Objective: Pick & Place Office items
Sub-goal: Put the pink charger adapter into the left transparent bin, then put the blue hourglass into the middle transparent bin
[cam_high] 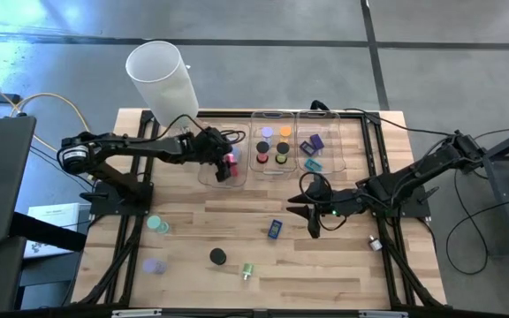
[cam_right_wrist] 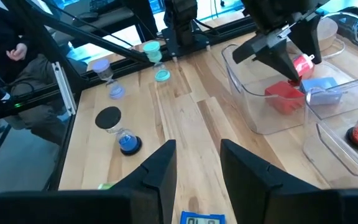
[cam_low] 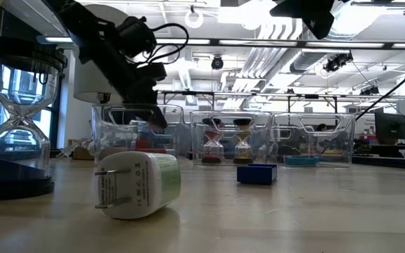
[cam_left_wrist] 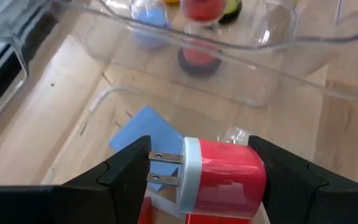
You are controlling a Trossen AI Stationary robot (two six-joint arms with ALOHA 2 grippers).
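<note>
Left tool (cam_left_wrist: 197, 171) holding a red plug adapter (cam_left_wrist: 219, 180) above the leftmost clear tray (cam_high: 203, 172).

Adapter: glossy red block, white collar, two metal prongs, clamped between dark angular fingers. In that tray: a red block (cam_right_wrist: 284, 96) and a blue one (cam_right_wrist: 321, 88). Nearby on the plank worktop (cam_high: 325, 265): blue digital timer, white-green adapter (cam_high: 246, 271), black-capped (cam_high: 218, 257), teal (cam_high: 157, 224) and lavender (cam_high: 154, 265) hourglass pieces. Right tool (cam_high: 306, 215) near the blue digital timer, fingers narrowly parted, empty.
</note>
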